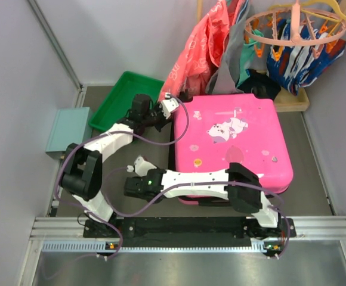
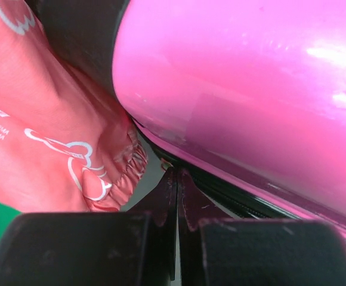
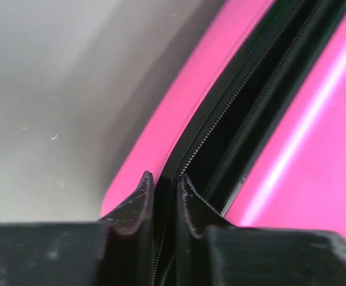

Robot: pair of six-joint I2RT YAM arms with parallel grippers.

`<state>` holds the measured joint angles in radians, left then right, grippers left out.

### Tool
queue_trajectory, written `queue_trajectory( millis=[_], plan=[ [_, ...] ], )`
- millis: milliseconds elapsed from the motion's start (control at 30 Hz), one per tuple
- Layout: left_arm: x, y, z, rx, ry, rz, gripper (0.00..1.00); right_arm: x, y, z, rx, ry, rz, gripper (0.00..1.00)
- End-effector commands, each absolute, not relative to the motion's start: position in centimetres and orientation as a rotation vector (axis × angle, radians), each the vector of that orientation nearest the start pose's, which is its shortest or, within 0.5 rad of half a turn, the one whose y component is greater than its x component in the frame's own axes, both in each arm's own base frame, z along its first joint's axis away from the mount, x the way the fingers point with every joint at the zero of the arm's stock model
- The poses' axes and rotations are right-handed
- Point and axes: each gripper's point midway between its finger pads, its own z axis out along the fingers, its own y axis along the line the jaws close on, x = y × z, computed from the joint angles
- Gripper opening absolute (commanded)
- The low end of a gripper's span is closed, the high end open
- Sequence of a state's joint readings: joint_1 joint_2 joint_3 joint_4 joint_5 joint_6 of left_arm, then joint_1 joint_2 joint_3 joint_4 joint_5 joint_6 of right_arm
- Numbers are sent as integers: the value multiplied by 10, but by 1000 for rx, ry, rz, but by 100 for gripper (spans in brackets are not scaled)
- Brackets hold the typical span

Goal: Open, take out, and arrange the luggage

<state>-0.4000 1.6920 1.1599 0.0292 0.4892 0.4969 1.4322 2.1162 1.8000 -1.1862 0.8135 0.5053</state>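
The luggage [image 1: 232, 143], a hot-pink hard-shell suitcase with white stickers, lies flat and partly unzipped on the grey floor. My left gripper [image 1: 172, 102] is at its far left corner. In the left wrist view it [image 2: 178, 171] is shut with nothing between the fingers, and its tips rest against the black seam under the pink shell [image 2: 238, 89]. My right arm's wrist [image 1: 142, 182] sits off the suitcase's near left corner, with the fingers hidden in the top view. In the right wrist view the right gripper [image 3: 164, 177] is closed narrowly on the black zipper strip [image 3: 232, 113] between the two pink shells.
A green tray [image 1: 122, 98] and a pale teal box [image 1: 68, 128] sit at the left. A red-orange bag [image 1: 200, 53] hangs over the suitcase's far left corner, right beside the left gripper's fingers [image 2: 48, 131]. A round clip hanger [image 1: 295, 30] with clothes is at the back right. Walls close in on both sides.
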Motion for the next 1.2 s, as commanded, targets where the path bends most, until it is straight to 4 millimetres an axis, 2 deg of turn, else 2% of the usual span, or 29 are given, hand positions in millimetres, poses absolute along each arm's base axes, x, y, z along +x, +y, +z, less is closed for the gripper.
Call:
queue_trajectory(
  millis=[0,33,67,100,200,233,267,367,433,500,533,567,600,633,700,767,800,900,933,967,1067,1167],
  plan=[
    [415,-235,187,1165,1599,-392,0,83,384,92,-1507,2258,-146,0],
    [414,-232,187,1172,1599,-382,0,72,391,94,-1538,2244,-56,0],
    [411,-224,179,1180,1640,-387,0,54,388,88,-1617,2267,27,0],
    [407,-221,180,1186,1641,-384,0,41,389,99,-1671,2232,116,0],
    [399,-207,174,1207,1676,-358,0,9,381,98,-1813,2232,275,0],
    [396,-204,173,1220,1680,-347,0,0,378,104,-1844,2215,324,0],
    [392,-198,168,1228,1707,-345,0,-10,370,100,-1888,2228,344,0],
    [377,-188,158,1265,1721,-351,0,-25,356,104,-1945,2228,413,0],
    [350,-188,148,1365,1711,-420,0,-32,345,101,-1959,2253,445,0],
    [320,-188,142,1450,1719,-515,0,-38,344,111,-1947,2224,546,0],
    [311,-192,143,1461,1707,-568,0,-40,335,104,-1957,2238,553,0],
    [305,-192,141,1462,1716,-592,4,-44,333,112,-1948,2216,613,0],
    [296,-191,134,1462,1739,-616,10,-44,329,111,-1939,2220,626,0],
    [291,-191,131,1464,1743,-634,10,-44,325,107,-1933,2219,632,0],
    [282,-189,120,1467,1760,-661,10,-43,322,113,-1911,2197,659,0],
    [284,-192,119,1441,1748,-663,24,-40,321,113,-1887,2181,663,0],
    [282,-193,118,1424,1756,-680,39,-39,321,116,-1876,2169,673,0],
    [270,-202,126,1457,1653,-750,55,-36,321,116,-1857,2166,683,0],
    [268,-204,128,1476,1595,-753,64,-36,319,114,-1861,2173,682,0],
    [266,-208,131,1476,1515,-747,68,-36,320,113,-1858,2173,687,0],
    [267,-215,140,1441,1435,-756,71,-34,319,109,-1857,2199,682,0],
    [269,-220,144,1420,1446,-797,73,-33,322,108,-1852,2206,681,0]
  ],
)
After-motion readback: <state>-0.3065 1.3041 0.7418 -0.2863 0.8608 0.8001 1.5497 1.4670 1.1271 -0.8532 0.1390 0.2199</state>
